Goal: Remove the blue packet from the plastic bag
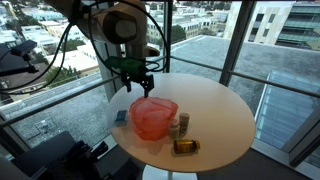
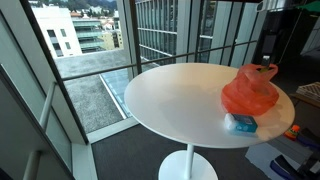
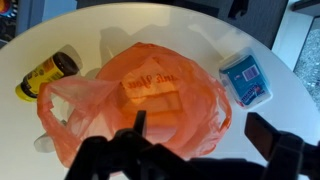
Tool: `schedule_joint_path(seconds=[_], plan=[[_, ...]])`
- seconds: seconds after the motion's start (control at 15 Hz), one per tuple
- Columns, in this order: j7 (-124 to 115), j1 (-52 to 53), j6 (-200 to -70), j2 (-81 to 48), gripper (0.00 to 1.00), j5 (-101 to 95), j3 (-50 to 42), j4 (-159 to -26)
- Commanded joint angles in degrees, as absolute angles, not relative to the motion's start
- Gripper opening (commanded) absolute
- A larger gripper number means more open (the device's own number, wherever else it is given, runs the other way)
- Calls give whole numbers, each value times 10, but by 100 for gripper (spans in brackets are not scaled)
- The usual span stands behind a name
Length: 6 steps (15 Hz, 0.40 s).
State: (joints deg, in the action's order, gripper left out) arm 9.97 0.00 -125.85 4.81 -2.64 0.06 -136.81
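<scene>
An orange plastic bag (image 1: 153, 117) lies on the round white table (image 1: 215, 110); it shows in both exterior views (image 2: 255, 92) and fills the middle of the wrist view (image 3: 140, 95). The blue packet (image 3: 246, 80) lies flat on the table outside the bag, close beside it, and shows in both exterior views (image 1: 121, 116) (image 2: 241, 124). My gripper (image 1: 133, 78) hangs above the bag, open and empty. In the wrist view its fingers (image 3: 205, 135) straddle the bag's near edge. An orange box-like item shows through the bag.
A yellow-labelled jar (image 1: 186, 147) lies on its side near the table edge, also seen in the wrist view (image 3: 47, 73). A small bottle (image 1: 183, 125) stands next to the bag. Glass walls with railings surround the table.
</scene>
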Motion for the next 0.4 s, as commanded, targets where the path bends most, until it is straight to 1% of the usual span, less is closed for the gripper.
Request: schedule_joint_path(seconds=[0.0, 0.07, 0.33], plan=[[85, -7, -1227, 68, 100, -39, -7, -1367], [98, -2, -1246, 54, 100, -28, -5, -1367], [98, -2, -1245, 53, 100, -28, -6, -1368]])
